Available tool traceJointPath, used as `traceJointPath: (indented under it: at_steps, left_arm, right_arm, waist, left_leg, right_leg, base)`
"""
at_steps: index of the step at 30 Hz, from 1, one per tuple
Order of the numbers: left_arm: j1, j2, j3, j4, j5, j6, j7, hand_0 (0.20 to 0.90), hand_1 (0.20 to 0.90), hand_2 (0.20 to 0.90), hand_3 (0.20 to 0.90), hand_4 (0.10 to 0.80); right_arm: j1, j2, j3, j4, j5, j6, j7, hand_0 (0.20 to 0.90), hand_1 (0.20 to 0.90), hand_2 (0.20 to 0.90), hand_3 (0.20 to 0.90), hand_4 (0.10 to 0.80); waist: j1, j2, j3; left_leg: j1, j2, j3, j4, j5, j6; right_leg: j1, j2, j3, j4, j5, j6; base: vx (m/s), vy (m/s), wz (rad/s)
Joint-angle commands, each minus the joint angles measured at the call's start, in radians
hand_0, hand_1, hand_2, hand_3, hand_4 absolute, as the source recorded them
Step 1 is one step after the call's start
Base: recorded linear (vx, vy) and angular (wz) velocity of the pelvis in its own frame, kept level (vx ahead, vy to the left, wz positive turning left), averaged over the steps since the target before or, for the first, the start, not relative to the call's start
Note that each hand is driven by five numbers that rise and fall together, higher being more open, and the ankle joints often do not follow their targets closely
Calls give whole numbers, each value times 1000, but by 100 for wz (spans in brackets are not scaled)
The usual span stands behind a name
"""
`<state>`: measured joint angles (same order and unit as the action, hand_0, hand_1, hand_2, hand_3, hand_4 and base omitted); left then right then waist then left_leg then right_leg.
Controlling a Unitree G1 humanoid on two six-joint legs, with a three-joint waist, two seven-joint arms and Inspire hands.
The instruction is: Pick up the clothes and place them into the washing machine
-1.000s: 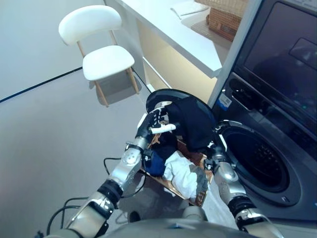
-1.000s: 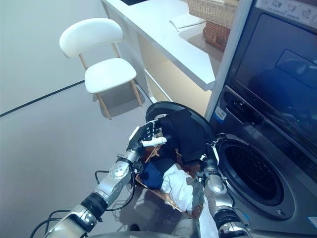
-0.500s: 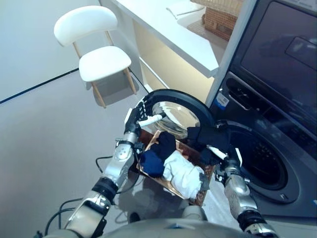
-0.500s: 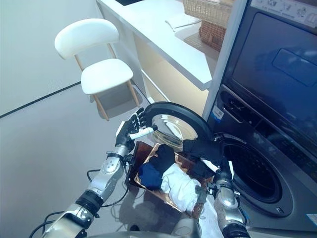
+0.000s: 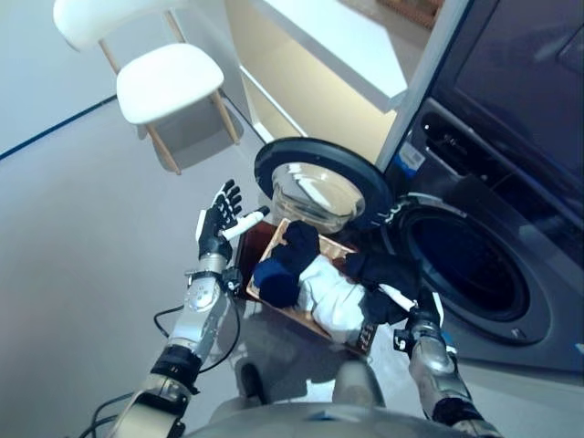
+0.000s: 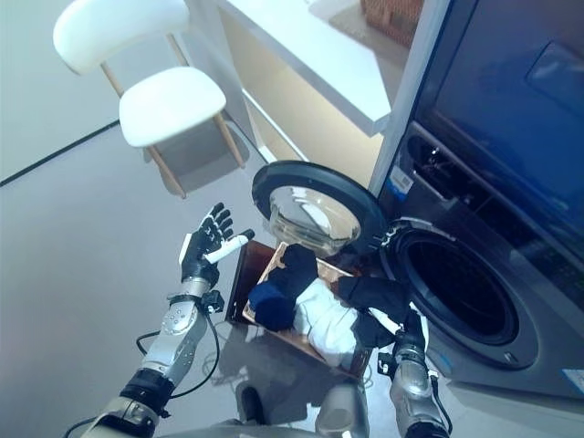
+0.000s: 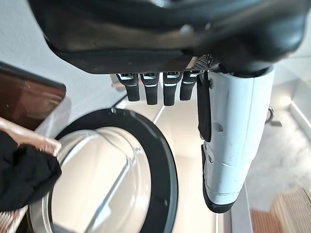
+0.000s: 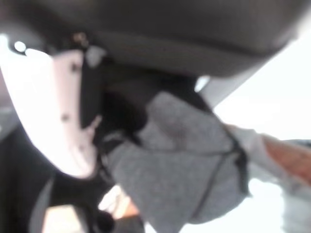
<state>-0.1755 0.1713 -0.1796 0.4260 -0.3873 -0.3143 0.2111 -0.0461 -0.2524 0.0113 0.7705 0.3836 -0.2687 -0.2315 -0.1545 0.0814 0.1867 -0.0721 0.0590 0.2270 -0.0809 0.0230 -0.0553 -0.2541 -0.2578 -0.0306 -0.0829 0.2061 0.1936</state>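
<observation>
1. Black garment (image 5: 388, 274) clutched in right hand (image 5: 412, 310), just beside washing machine (image 5: 474, 265) opening.
2. Left hand (image 5: 215, 225) raised with fingers spread, empty, beside open door (image 5: 319, 182).
3. Laundry basket (image 5: 301, 318) between both hands.

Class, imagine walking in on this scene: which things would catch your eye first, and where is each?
The washing machine on the right, its round door swung open. Below the door stands a basket heaped with clothes. The right hand grips a black garment at the basket's machine-side edge, while the left hand is raised open beside the door.
</observation>
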Motion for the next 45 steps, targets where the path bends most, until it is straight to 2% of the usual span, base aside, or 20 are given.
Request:
traceJointPath:
  at_steps: [1, 6, 10, 11, 14, 16, 19, 21, 23, 24, 25, 26, 34, 40, 44, 45]
  left_arm:
    - [-25, 36, 97, -143, -39, -148, 3, 900, 900, 900, 900, 800]
    - [42, 21, 166, -170, -112, -175, -10, 900, 900, 900, 900, 800]
    - [58, 23, 194, -180, -125, -186, -2, 900, 900, 900, 900, 800]
    - [69, 22, 211, -185, -134, -192, 3, 900, 900, 900, 900, 800]
    - [82, 22, 228, -191, -140, -200, 9, 900, 900, 900, 900, 800]
    - [80, 27, 237, -181, -146, -207, 21, 900, 900, 900, 900, 800]
    - [74, 29, 233, -172, -136, -207, 28, 900, 900, 900, 900, 800]
    - [81, 33, 228, -168, -131, -210, 32, 900, 900, 900, 900, 800]
    - [78, 31, 226, -166, -131, -211, 32, 900, 900, 900, 900, 800]
    - [78, 35, 217, -160, -130, -212, 37, 900, 900, 900, 900, 800]
    - [76, 32, 215, -160, -130, -212, 38, 900, 900, 900, 900, 800]
    - [77, 40, 206, -161, -130, -213, 42, 900, 900, 900, 900, 800]
    - [59, 58, 189, -169, -126, -214, 72, 900, 900, 900, 900, 800]
    - [54, 60, 201, -190, -121, -213, 80, 900, 900, 900, 900, 800]
    - [51, 61, 204, -214, -124, -219, 78, 900, 900, 900, 900, 800]
    - [55, 70, 194, -235, -134, -222, 70, 900, 900, 900, 900, 800]
  right_arm:
    - [-145, -1, -83, -39, 36, -129, -56, 200, 200, 200, 200, 300]
    - [-224, -41, -147, -26, 62, -143, -117, 200, 200, 200, 200, 300]
    - [-268, -81, -191, -3, 72, -153, -159, 200, 200, 200, 200, 300]
    - [-297, -121, -224, 16, 75, -157, -185, 200, 200, 200, 200, 300]
    - [-326, -162, -256, 21, 75, -162, -211, 200, 200, 200, 200, 300]
    - [-380, -232, -298, 37, 96, -177, -247, 200, 200, 200, 200, 300]
    - [-400, -273, -315, 47, 92, -184, -265, 200, 200, 200, 200, 300]
    - [-422, -339, -360, 49, 72, -199, -319, 200, 200, 200, 200, 300]
    - [-424, -343, -361, 51, 72, -200, -319, 200, 200, 200, 200, 300]
    - [-440, -409, -383, 69, 28, -193, -378, 200, 200, 200, 200, 300]
    - [-444, -413, -382, 73, 27, -194, -379, 200, 200, 200, 200, 300]
    - [-463, -462, -392, 101, 10, -184, -425, 200, 200, 200, 200, 300]
    - [-534, -591, -396, 234, -17, -119, -527, 200, 200, 200, 200, 300]
    - [-530, -629, -398, 259, -22, -76, -519, 200, 200, 200, 200, 300]
    - [-563, -687, -392, 299, -15, -60, -527, 200, 200, 200, 200, 300]
    - [-588, -735, -384, 331, 5, -53, -522, 200, 200, 200, 200, 300]
  waist:
    - [17, -1, 24]
    - [41, 15, 65]
    - [55, 32, 70]
    - [63, 45, 74]
    - [67, 58, 77]
    - [78, 77, 77]
    - [81, 87, 74]
    - [82, 95, 69]
    - [83, 98, 68]
    - [84, 105, 62]
    - [84, 108, 61]
    - [87, 113, 60]
    - [91, 145, 64]
    - [84, 164, 77]
    - [88, 175, 79]
    - [90, 179, 82]
  left_leg:
    - [15, -2, -29, 23, -57, -50]
    - [-49, -16, -36, 49, -55, -50]
    - [-93, -16, -44, 56, -46, -57]
    - [-106, -16, -50, 47, -37, -63]
    - [-115, -15, -52, 29, -26, -68]
    - [-123, -9, -61, 0, -10, -79]
    - [-130, -4, -69, -5, -8, -87]
    - [-137, 1, -82, -6, -9, -95]
    - [-139, 2, -83, -6, -8, -96]
    - [-143, -1, -90, -6, -11, -101]
    - [-145, 0, -91, -6, -11, -101]
    - [-148, -2, -96, -6, -11, -102]
    - [-160, -13, -98, -6, -13, -105]
    - [-182, -25, -91, -6, -10, -106]
    - [-204, -31, -90, -6, -7, -109]
    - [-213, -33, -96, -6, -3, -113]
  right_leg:
    - [-27, -63, -13, 59, 4, 52]
    - [-84, -88, -6, 75, 12, 53]
    - [-118, -99, -12, 78, 18, 51]
    - [-133, -102, -15, 79, 17, 50]
    - [-148, -103, -17, 78, 16, 51]
    - [-166, -100, -21, 80, 10, 49]
    - [-173, -98, -23, 85, 5, 47]
    - [-177, -98, -27, 92, -5, 44]
    - [-179, -97, -29, 92, -6, 44]
    - [-183, -99, -33, 100, -12, 44]
    - [-186, -99, -33, 101, -13, 44]
    - [-190, -100, -32, 105, -16, 44]
    - [-216, -109, -22, 118, -17, 45]
    - [-256, -118, -2, 121, -10, 47]
    - [-284, -124, 9, 131, -8, 47]
    - [-294, -126, 11, 138, -9, 44]
  base:
    - [-28, 37, -7]
    - [-70, 17, 5]
    - [-34, -22, 17]
    - [-6, -8, 16]
    - [0, -9, 10]
    - [19, -35, 13]
    - [20, -39, 13]
    - [30, -45, 15]
    - [19, -15, 7]
    - [24, -16, 8]
    - [27, -21, 10]
    - [0, 0, 0]
    - [0, 0, 0]
    - [-23, 19, -2]
    - [-39, 6, 5]
    - [-43, -31, 18]
